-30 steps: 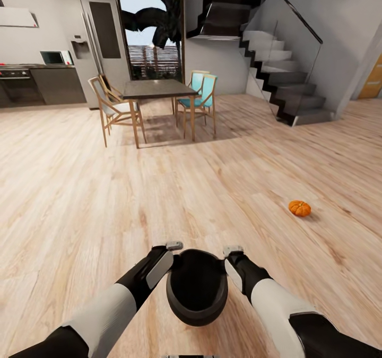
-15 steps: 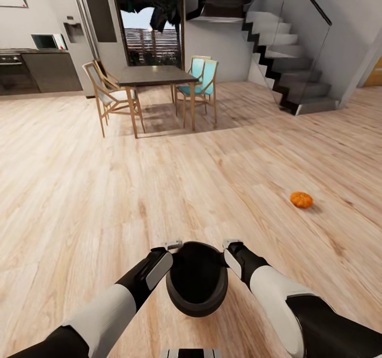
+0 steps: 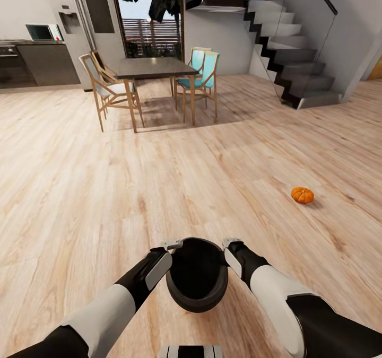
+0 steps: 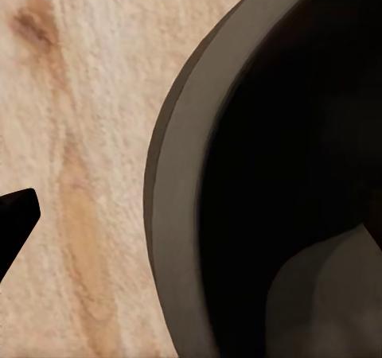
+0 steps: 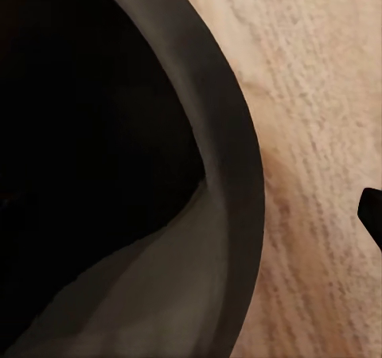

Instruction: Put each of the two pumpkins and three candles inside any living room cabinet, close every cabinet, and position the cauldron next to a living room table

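The cauldron [image 3: 197,276], a round black pot with a thick rim, hangs tilted above the wooden floor between my two arms. My left gripper [image 3: 172,245] is shut on its rim on one side and my right gripper [image 3: 232,242] on the other. The wrist views show the cauldron's rim [image 4: 179,215] [image 5: 239,159] close up, with one dark fingertip [image 4: 16,215] [image 5: 372,215] outside it over the floor. A small orange pumpkin [image 3: 302,194] lies on the floor ahead to my right. Candles and cabinet are out of view.
A dark dining table [image 3: 151,67] with wooden and teal chairs [image 3: 204,79] stands ahead at the back. A staircase [image 3: 297,61] with a glass rail rises at the back right. Kitchen units [image 3: 42,61] and a fridge are at the back left.
The whole picture has shifted, so the camera has moved: the far furniture sits higher and closer. Both grippers still hold the cauldron the same way. The pumpkin lies where it was.
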